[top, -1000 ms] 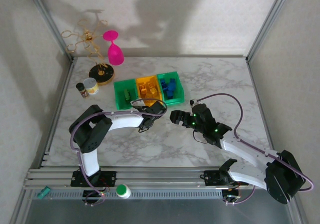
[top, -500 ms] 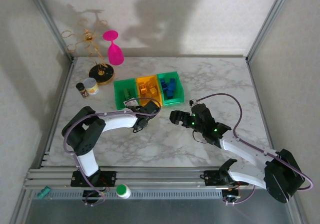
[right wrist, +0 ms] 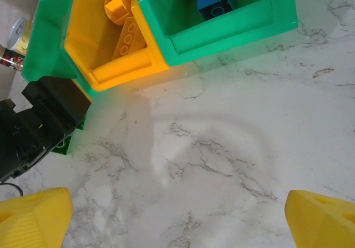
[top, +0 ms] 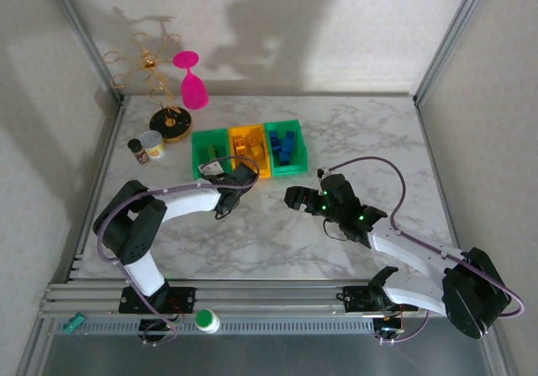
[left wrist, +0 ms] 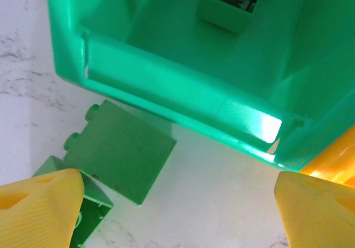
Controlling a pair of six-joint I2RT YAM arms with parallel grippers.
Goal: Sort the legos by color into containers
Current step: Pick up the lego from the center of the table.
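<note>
Green legos loose on the counter beside the left green bin, both grippers spread wide

A flat green brick, studs on its left edge, lies just beside that bin's near wall; a second green brick sits partly hidden behind a yellow fingertip; one more green brick is inside the bin; the yellow-orange bin holds yellow bricks, and the right green bin holds blue bricks; the left arm lies low, bent rightward, its left gripper wide apart, clasping nothing, over the loose bricks; the right arm stretches left, its right gripper fully spread above bare marble near the bins
</note>
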